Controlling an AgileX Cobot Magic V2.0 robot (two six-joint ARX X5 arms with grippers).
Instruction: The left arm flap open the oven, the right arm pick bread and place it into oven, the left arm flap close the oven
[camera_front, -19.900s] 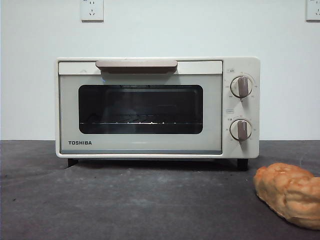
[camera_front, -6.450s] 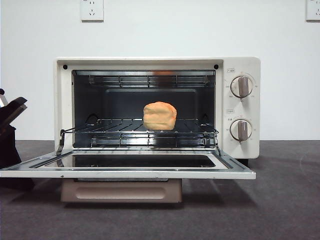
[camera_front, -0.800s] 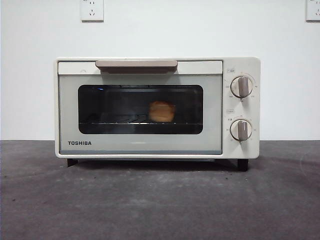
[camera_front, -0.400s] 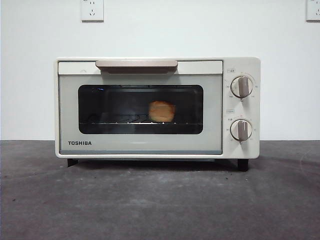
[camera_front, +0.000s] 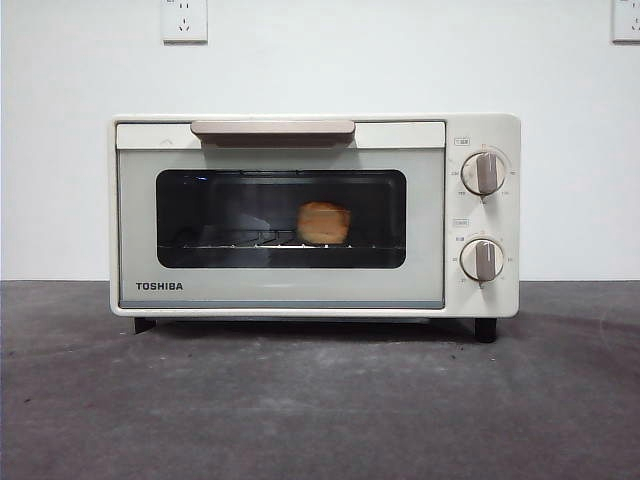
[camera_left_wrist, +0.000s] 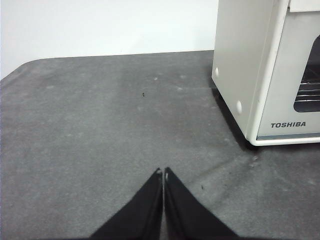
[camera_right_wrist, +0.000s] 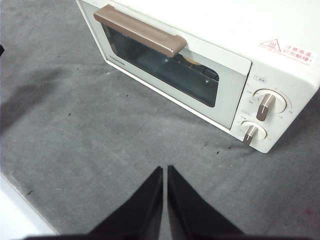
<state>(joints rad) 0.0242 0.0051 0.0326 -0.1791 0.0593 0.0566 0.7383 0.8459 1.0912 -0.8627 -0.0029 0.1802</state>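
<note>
Now the oven (camera_front: 300, 215), door shut, encloses the bread (camera_front: 323, 223).

1. We see our left gripper (camera_left_wrist: 163, 172) only in the left wrist view — its two black tapered jaws rise to a point, pressed together with just a hairline seam between them.
2. It holds nothing and hangs clear above the surface, touching nothing.
3. We see our right gripper (camera_right_wrist: 164, 170) only in the right wrist view, its two black wedge-shaped jaws likewise closed tip to tip, a thin slit between them.
4. It too is empty and hangs free — in contact with nothing.
5. Neither of our arms shows in the front view.
</note>
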